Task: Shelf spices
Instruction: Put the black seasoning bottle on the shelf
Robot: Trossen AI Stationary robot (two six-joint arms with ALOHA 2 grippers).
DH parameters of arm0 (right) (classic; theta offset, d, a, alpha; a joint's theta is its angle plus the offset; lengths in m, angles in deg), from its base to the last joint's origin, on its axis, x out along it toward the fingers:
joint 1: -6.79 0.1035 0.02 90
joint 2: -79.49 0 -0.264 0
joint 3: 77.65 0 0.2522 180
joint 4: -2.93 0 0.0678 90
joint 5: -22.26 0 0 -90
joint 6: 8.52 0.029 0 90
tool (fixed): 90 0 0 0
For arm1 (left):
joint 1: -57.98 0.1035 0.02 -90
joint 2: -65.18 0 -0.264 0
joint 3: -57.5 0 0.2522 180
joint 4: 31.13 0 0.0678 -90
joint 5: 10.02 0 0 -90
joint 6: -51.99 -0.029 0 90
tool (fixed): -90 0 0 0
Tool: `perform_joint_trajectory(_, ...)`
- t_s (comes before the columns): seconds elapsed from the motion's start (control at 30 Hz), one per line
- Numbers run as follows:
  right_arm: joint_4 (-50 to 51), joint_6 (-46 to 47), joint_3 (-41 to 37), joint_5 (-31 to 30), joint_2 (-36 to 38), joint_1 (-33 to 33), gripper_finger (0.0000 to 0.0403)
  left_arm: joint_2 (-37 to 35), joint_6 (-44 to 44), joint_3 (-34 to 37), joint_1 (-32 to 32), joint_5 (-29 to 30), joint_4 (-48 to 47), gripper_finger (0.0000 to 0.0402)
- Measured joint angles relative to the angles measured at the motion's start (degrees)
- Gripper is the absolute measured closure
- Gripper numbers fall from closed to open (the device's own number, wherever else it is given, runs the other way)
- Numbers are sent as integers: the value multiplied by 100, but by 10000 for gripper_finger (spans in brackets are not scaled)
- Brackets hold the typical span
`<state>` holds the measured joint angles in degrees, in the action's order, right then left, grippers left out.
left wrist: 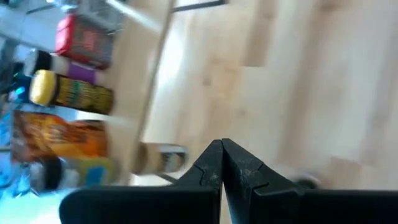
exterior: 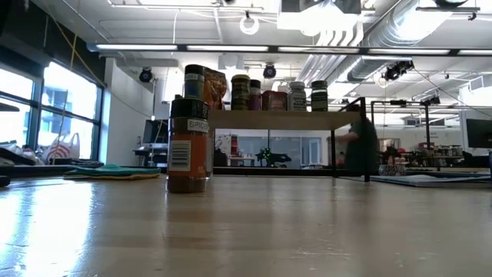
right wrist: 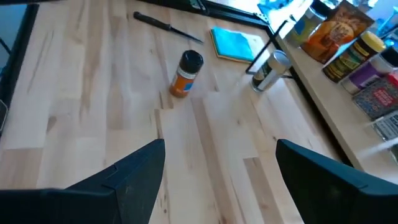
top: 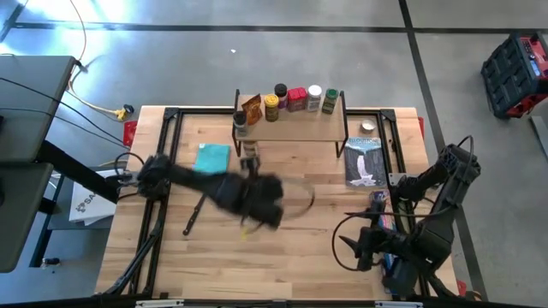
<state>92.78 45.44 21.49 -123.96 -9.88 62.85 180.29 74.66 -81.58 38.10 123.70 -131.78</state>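
Shelf (top: 291, 128) at the far edge of the tabletop (top: 282, 257), mostly stocked; one jar loose in front of it.

Counted on the shelf board: seven items, an orange-brown packet (top: 252, 109), a yellow-topped jar (top: 271, 105), two dark-topped jars (top: 281, 91), a red tin (top: 296, 99), a white-topped jar (top: 314, 98) and a green-topped jar (top: 330, 101). One silver-capped jar (right wrist: 268, 71) stands at the shelf's left leg. One orange jar with a dark cap (exterior: 188, 145) stands upright on the tabletop, near side of the shelf, beside one teal cloth (top: 211, 157). Left pincer (left wrist: 222, 163) over mid-tabletop, fingers pressed together, holding nothing. Right pincer (right wrist: 221, 165) at the near right, fingers spread wide, empty.
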Motion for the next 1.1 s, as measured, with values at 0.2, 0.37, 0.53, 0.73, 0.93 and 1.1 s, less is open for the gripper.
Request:
perform_joint_trajectory(0.2, -107, -182, -252, -19, -41, 44, 100, -67, 1202, 4, -1335, 661, -274, 401)
perform_joint_trajectory(0.37, -958, -359, -1005, 188, 126, -274, 100, -181, 2520, 130, -1895, 799, -286, 385)
perform_joint_trajectory(0.53, -3424, -2165, -1943, 1115, 421, -862, 100, -317, 3790, 832, -2207, 950, -302, 338)
perform_joint_trajectory(0.73, -6472, -4251, -2983, 2463, 572, -1844, 100, -369, 5571, 2037, -2272, 878, -290, 254)
perform_joint_trajectory(0.93, -7909, -4347, -3624, 3429, 572, -2536, 100, -375, 6984, 3185, -2306, 851, 474, 160)
perform_joint_trajectory(1.1, -8057, -4014, -3860, 3590, 572, -2575, 100, -378, 7320, 4037, -2217, 1173, 1816, 90)
